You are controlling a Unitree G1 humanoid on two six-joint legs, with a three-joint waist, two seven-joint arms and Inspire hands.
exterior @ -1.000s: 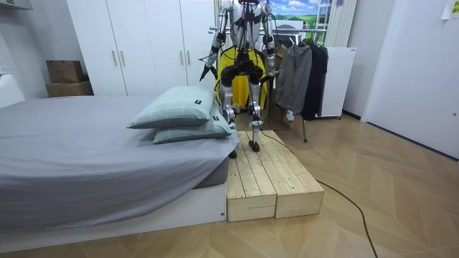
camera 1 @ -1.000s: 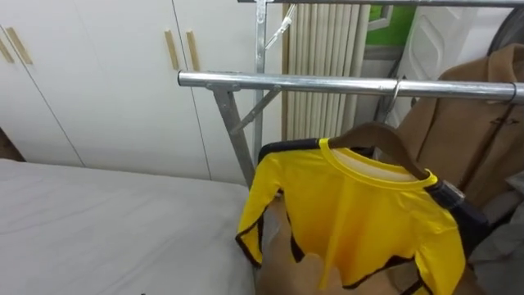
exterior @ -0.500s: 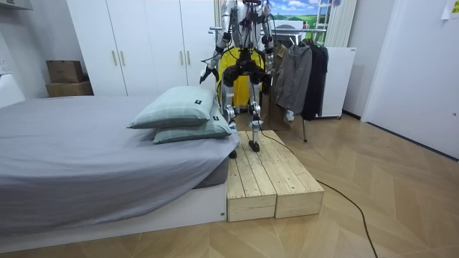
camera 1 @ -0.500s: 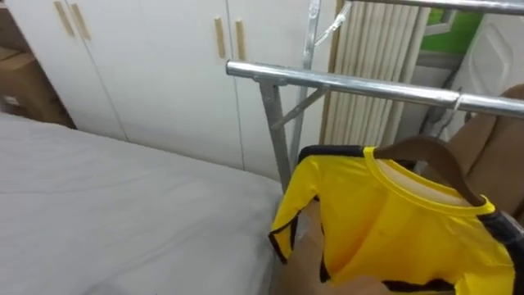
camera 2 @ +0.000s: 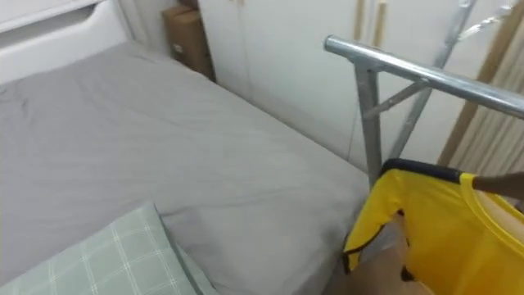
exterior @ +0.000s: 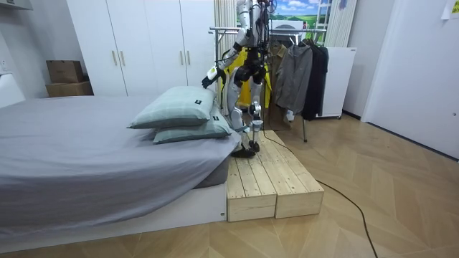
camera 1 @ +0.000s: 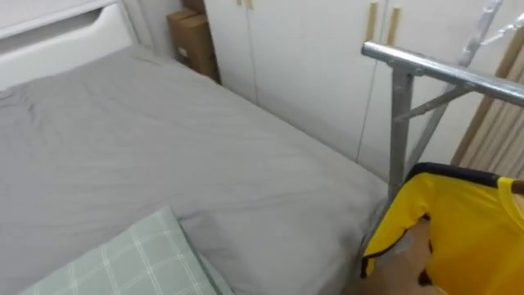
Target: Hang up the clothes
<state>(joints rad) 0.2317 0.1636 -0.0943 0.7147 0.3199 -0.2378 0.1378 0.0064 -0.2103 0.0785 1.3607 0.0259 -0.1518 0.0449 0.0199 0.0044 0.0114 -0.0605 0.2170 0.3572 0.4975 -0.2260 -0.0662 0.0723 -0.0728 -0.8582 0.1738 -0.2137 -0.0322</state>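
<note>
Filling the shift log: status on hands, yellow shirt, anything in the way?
One hand raised near the pillows, state unreadable. Yellow shirt hanging below the rack rail. Bed close beside the rack.

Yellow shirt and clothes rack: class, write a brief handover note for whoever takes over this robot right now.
Left hand: held out toward the bed; its state cannot be read.
Yellow shirt: on a wooden hanger below the rack rail, next to other garments. The hook is out of frame.
Done: the shirt looks hung.
Left: the robot stands on the wooden platform, looking at the bed. It will probably fetch the next garment there, though just pillows show.
</note>
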